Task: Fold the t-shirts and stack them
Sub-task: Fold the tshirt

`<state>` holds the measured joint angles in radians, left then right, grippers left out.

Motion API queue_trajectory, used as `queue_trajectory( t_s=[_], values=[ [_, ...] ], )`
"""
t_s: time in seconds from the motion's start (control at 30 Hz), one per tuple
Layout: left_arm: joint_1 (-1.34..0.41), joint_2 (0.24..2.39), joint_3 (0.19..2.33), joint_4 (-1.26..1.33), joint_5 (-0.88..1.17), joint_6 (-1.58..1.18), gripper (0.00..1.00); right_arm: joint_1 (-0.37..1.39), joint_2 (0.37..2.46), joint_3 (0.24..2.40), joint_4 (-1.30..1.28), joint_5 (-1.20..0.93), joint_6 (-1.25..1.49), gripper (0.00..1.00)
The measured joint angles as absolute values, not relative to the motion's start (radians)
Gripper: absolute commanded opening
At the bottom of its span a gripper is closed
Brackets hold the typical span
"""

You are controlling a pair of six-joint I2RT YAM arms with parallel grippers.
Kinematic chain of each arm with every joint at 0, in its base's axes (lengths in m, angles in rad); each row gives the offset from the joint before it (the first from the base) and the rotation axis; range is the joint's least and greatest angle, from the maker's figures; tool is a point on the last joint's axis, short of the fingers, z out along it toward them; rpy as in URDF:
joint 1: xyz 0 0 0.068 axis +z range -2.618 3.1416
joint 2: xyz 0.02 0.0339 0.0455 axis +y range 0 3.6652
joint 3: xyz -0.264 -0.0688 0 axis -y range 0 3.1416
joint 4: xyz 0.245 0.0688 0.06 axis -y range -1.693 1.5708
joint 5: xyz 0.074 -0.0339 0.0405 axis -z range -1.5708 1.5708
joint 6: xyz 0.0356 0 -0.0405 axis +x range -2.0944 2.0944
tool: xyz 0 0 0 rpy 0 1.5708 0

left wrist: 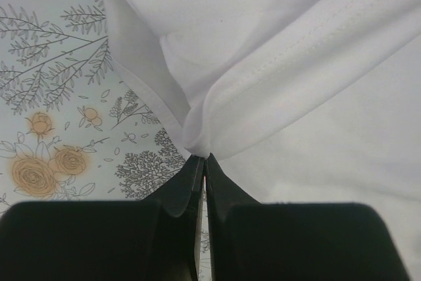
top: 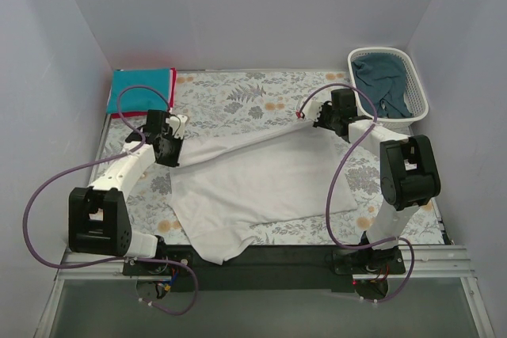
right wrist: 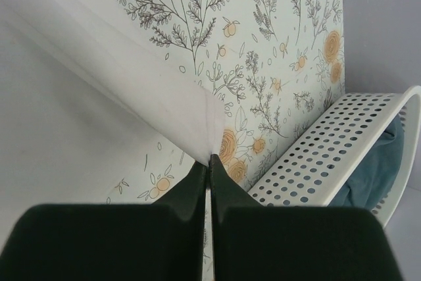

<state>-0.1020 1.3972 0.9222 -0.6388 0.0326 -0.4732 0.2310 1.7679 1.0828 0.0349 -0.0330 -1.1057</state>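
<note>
A white t-shirt (top: 253,184) lies spread over the middle of the table, its far edge lifted and stretched between both grippers. My left gripper (top: 169,150) is shut on its left corner; in the left wrist view the cloth (left wrist: 276,64) bunches at the closed tips (left wrist: 204,158). My right gripper (top: 321,120) is shut on its right corner, which shows in the right wrist view (right wrist: 131,90) at the closed tips (right wrist: 210,159). A bright teal t-shirt (top: 141,89) lies folded on a red one (top: 173,85) at the far left. A dark blue-teal t-shirt (top: 382,83) lies in the basket.
The white slatted basket (top: 416,85) stands at the far right corner, also seen in the right wrist view (right wrist: 342,156). The floral tablecloth (top: 238,100) covers the table. Grey walls enclose three sides. Purple cables loop off both arms.
</note>
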Motion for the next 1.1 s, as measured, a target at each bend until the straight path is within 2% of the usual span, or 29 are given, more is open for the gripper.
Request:
queue_trajectory(
  t_s=[0.27, 0.3, 0.33, 0.37, 0.4, 0.47, 0.53, 0.73, 0.83, 0.97, 1.1],
  values=[
    [-0.14, 1.401, 0.868, -0.652, 0.032, -0.487, 0.0, 0.23, 1.768, 1.045, 0.022, -0.033, -1.131, 0.01],
    [-0.14, 1.401, 0.867, -0.654, 0.032, -0.487, 0.11, 0.23, 1.768, 1.034, 0.02, -0.033, -1.134, 0.01],
    [-0.14, 1.401, 0.867, -0.658, 0.033, -0.482, 0.16, 0.23, 1.768, 1.026, 0.012, -0.033, -1.139, 0.02],
    [-0.14, 1.401, 0.867, -0.662, 0.037, -0.478, 0.21, 0.23, 1.768, 1.019, 0.004, -0.033, -1.142, 0.21],
    [-0.14, 1.4, 0.867, -0.671, 0.041, -0.474, 0.3, 0.23, 1.768, 1.016, -0.01, -0.033, -1.147, 0.3],
    [-0.139, 1.398, 0.873, -0.701, 0.049, -0.465, 0.37, 0.23, 1.766, 1.016, -0.034, -0.031, -1.155, 0.47],
    [-0.132, 1.397, 0.895, -0.733, 0.059, -0.46, 0.39, 0.229, 1.747, 1.01, -0.059, -0.031, -1.166, 0.5],
    [-0.056, 1.403, 1.039, -0.762, 0.117, -0.455, 0.36, 0.221, 1.623, 1.005, -0.136, -0.065, -1.165, 0.49],
    [-0.013, 1.44, 1.095, -0.744, 0.138, -0.466, 0.32, 0.21, 1.606, 1.054, -0.191, -0.1, -1.132, 0.42],
    [0.0, 1.555, 1.135, -0.704, 0.143, -0.492, 0.32, 0.2, 1.676, 1.192, -0.269, -0.133, -1.05, 0.33],
    [0.01, 1.667, 1.155, -0.673, 0.143, -0.519, 0.32, 0.197, 1.815, 1.341, -0.317, -0.15, -0.95, 0.27]
  ],
)
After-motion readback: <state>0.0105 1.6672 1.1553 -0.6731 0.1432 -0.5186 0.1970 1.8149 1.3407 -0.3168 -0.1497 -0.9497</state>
